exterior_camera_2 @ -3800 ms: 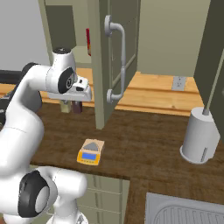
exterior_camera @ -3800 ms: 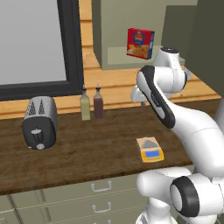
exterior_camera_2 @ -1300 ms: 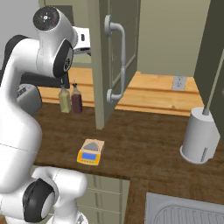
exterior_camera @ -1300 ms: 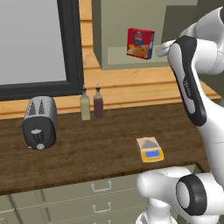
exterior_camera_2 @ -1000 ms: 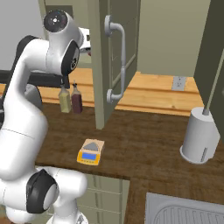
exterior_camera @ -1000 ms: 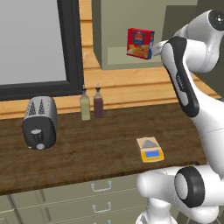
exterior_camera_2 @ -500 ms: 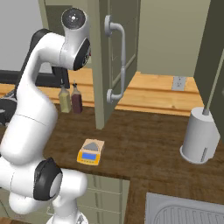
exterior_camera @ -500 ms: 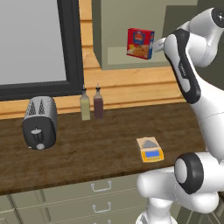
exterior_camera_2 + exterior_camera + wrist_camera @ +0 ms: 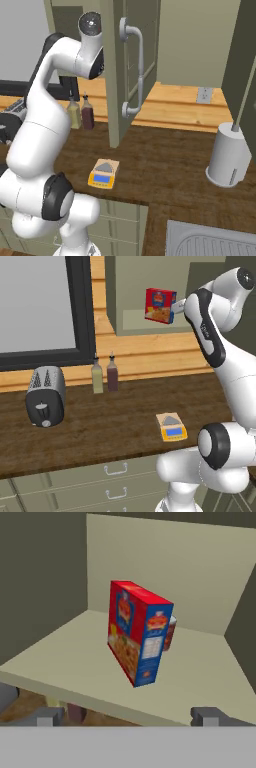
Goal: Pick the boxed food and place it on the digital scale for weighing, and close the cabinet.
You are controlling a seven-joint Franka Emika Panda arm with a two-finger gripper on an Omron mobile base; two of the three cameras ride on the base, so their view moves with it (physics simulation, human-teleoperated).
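Note:
The red boxed food stands upright on the lower shelf of the open cabinet. In the hand view the boxed food is turned at an angle, with a small dark red can partly hidden behind it. My gripper hovers just right of the box at shelf height; its fingertips stand wide apart in front of the shelf edge, open and empty. The cabinet door hangs open, its long handle facing out. The yellow-orange digital scale lies on the dark counter.
A toaster sits at the counter's left. Two bottles stand against the wooden backsplash. A white canister is at the right, with a sink in front of it. Drawers run under the counter.
The arm has risen from counter height and swung toward the cabinet shelf, bringing the hand up beside the box. Box, scale and door have stayed put.

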